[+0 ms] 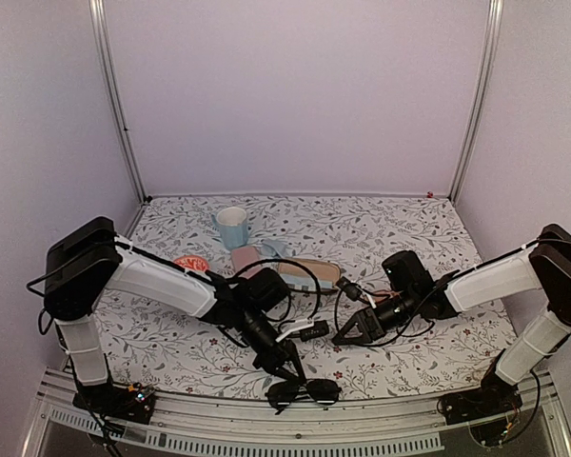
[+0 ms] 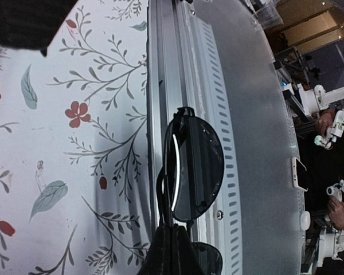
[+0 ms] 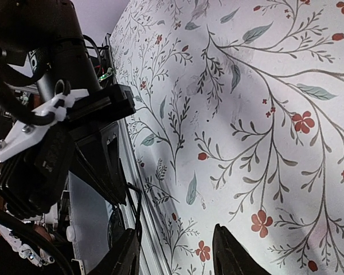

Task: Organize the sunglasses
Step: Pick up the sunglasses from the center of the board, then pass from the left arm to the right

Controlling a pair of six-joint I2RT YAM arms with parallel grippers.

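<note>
The black wire-framed sunglasses [image 1: 306, 390] lie folded at the table's near edge, partly over the metal rail [image 2: 160, 69]. In the left wrist view their dark lens [image 2: 195, 169] hangs over the rail. My left gripper [image 1: 290, 369] [image 2: 173, 232] is shut on the sunglasses' thin frame near the bridge. My right gripper [image 1: 350, 333] [image 3: 175, 255] hovers open over the floral cloth to the right of the left arm, with nothing between its fingers [image 3: 229, 255].
A pink case [image 1: 250, 261] and a brown case [image 1: 311, 272] lie mid-table with a pale small thing [image 1: 272, 249] beside them. A blue cup [image 1: 232, 227] stands behind, a red-rimmed object [image 1: 190, 262] to the left. The left arm [image 3: 63, 137] fills the right wrist view's left side.
</note>
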